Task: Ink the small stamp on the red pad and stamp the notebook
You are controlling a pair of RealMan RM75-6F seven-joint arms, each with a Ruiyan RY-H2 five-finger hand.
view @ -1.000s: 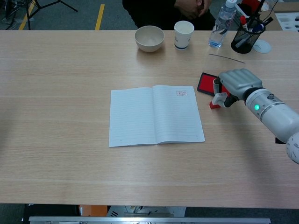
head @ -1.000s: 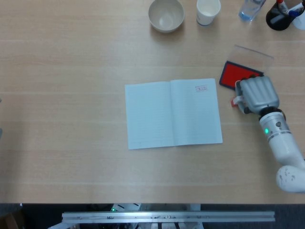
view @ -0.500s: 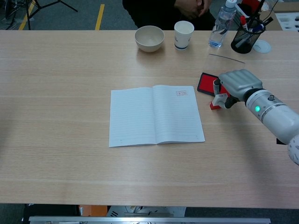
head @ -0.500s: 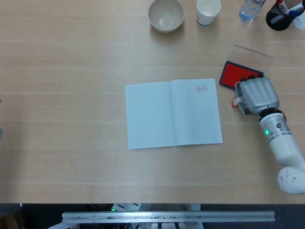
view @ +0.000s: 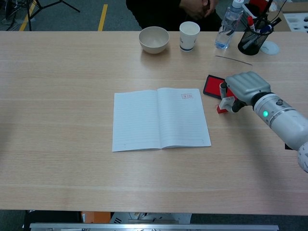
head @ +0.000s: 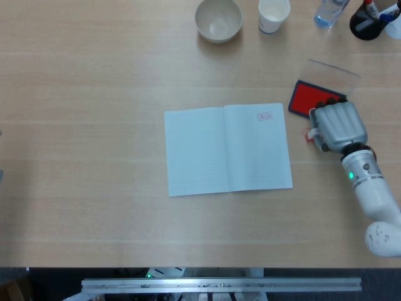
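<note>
Right hand (view: 245, 86) grips the small stamp (view: 224, 102) beside the red ink pad (view: 211, 86).
The stamp is a small white piece with a red foot; in the chest view its foot looks to be on the wooden surface (view: 72, 96) just at the pad's near edge, between pad and open notebook (view: 159, 118), long axis roughly upright. The hand's fingers are curled over it from above, hiding most of it in the head view. The pad lies open, tilted, with a dark rim and red face. The notebook lies flat, spine running away from the robot, a small red print (view: 186, 96) near its far right corner. Only the left hand's edge appears, at the head view's left border.
</note>
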